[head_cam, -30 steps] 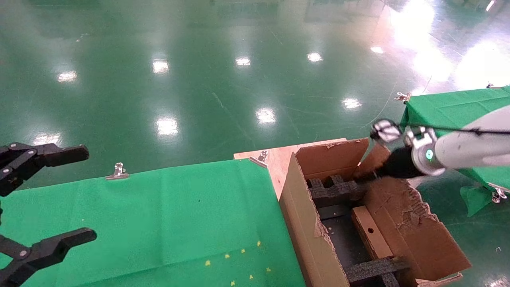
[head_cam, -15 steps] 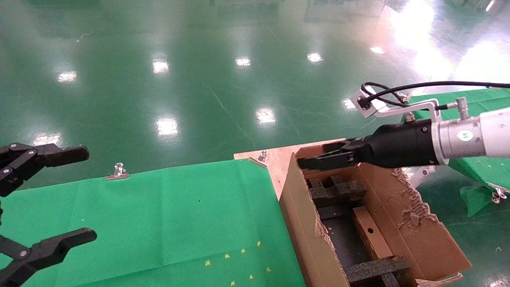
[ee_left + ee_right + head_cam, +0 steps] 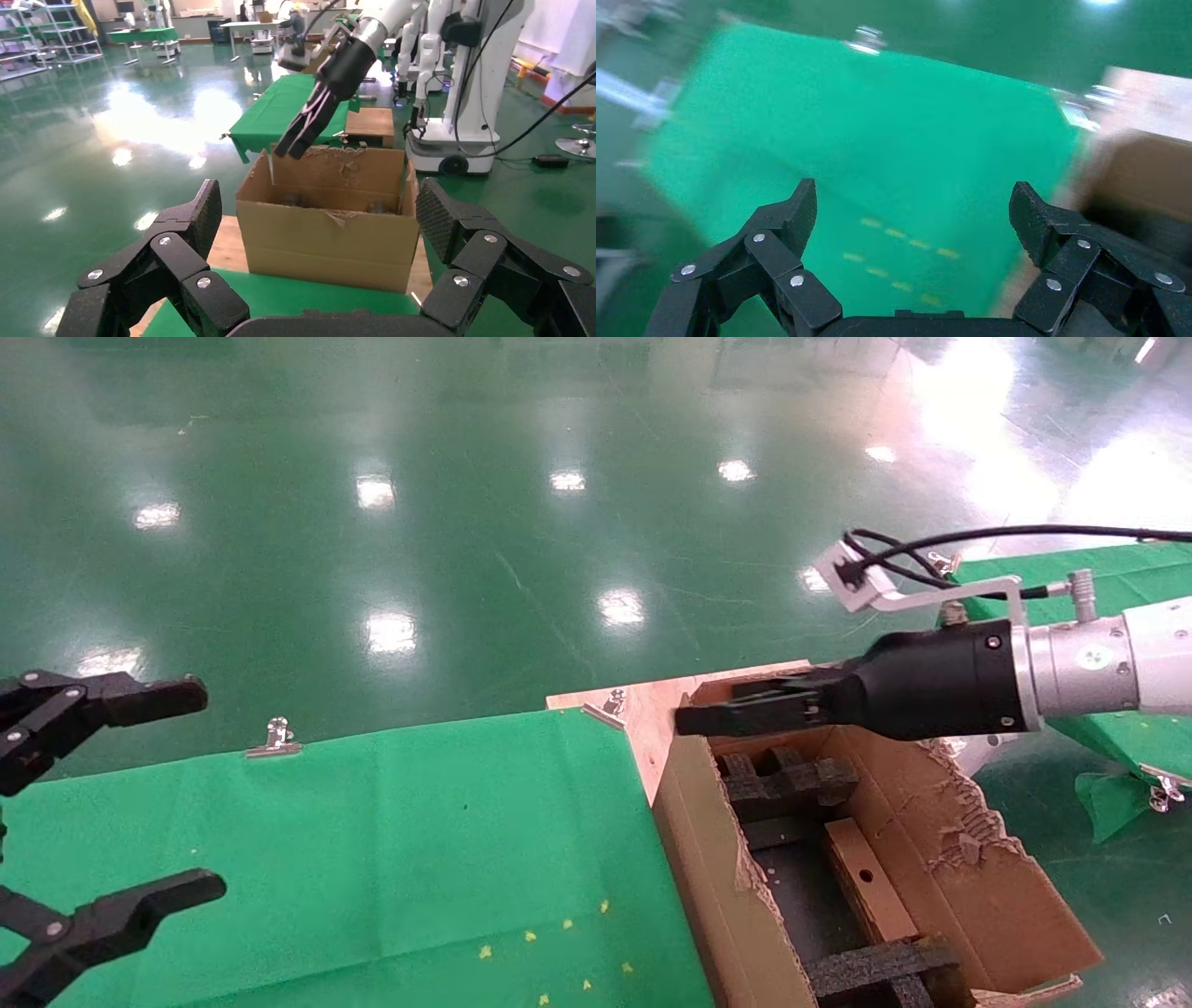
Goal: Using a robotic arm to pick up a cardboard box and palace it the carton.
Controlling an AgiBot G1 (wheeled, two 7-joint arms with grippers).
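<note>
The right pincer (image 3: 694,719), fingers apart and empty, hangs above the carton (image 3: 708,859); the cardboard box (image 3: 866,882) lies inside, well below.

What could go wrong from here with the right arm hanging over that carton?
The right gripper hangs open and empty, above the carton rim's far left corner; a low sweep might catch the flap. The cardboard box already lies inside between black foam blocks, lying flat.

Probably robotics lab, glossy green floor (image 3: 372,523), other robots (image 3: 457,77), shelving (image 3: 42,35)
</note>
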